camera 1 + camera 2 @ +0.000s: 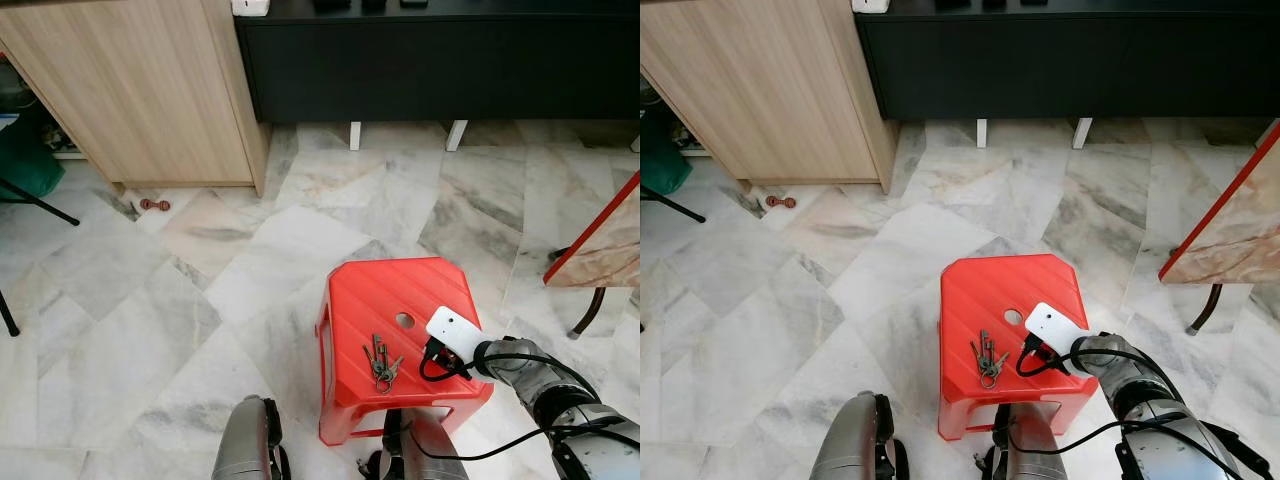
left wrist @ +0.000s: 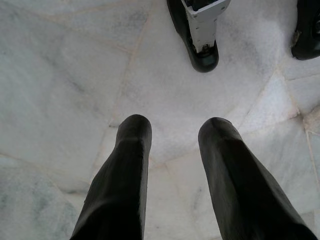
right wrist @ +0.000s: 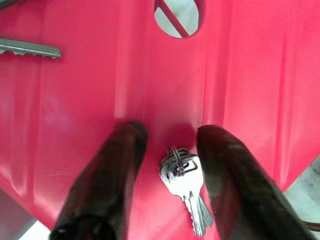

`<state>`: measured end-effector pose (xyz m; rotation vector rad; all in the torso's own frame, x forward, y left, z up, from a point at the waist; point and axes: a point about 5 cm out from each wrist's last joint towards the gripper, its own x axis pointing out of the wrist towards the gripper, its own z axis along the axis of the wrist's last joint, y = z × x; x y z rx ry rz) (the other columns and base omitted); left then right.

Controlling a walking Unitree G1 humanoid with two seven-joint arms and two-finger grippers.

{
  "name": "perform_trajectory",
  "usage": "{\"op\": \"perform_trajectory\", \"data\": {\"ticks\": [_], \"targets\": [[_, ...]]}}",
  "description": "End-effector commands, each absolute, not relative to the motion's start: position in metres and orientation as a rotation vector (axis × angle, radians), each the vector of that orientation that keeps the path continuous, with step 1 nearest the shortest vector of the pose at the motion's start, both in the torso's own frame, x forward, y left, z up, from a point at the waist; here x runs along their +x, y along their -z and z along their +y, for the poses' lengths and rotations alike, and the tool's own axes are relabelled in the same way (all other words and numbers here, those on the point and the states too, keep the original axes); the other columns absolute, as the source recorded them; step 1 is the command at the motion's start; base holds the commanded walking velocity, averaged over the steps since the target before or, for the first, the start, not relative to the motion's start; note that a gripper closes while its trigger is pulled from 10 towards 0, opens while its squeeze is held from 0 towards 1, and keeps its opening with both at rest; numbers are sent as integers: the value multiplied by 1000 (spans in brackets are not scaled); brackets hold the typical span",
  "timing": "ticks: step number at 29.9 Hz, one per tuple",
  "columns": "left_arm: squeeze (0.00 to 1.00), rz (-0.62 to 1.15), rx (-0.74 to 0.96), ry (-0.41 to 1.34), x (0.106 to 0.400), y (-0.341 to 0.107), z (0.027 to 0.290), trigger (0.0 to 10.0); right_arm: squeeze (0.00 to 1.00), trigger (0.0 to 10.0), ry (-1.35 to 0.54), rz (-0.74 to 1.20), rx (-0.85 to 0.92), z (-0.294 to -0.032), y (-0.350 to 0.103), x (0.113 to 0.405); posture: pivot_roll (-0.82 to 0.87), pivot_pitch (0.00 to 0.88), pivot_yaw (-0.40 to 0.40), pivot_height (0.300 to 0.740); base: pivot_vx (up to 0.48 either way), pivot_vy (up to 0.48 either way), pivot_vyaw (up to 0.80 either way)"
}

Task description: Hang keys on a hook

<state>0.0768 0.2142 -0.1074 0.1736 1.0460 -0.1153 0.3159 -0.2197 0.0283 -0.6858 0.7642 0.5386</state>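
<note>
Right end effector (image 3: 167,137) low over red stool (image 1: 360,290), fingers apart, straddling keys (image 3: 184,172).

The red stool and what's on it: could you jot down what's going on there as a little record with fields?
stool: red plastic stool on the marble floor, round hole in its top
keys: bunch of keys lying flat on the stool top, not lifted
right gripper: right gripper low over the stool, open, fingers either side of the keys
left gripper: left gripper open, pointing at the floor, idle
hook: not identifiable
nearby: wooden cabinet, dark cabinet
</note>
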Motion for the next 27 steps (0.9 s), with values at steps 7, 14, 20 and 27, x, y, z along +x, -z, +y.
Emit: {"op": "perform_trajectory", "data": {"ticks": [7,14,20,27], "targets": [[0,1093,177,113,64,110,217,10000,0,4706,-499,845,-689,-230,-16,303,104,239,16,610,0,0,0],[0,1095,175,119,63,110,216,10000,0,3961,-492,875,-692,-234,-10,297,103,232,14,610,0,0,0],[0,1095,173,120,62,110,215,10000,0,2902,-491,882,-690,-233,-8,294,106,222,11,610,0,0,0],[0,1093,174,121,62,110,215,10000,0,0,-496,877,-681,-230,-7,295,102,221,11,610,0,0,0]]}}
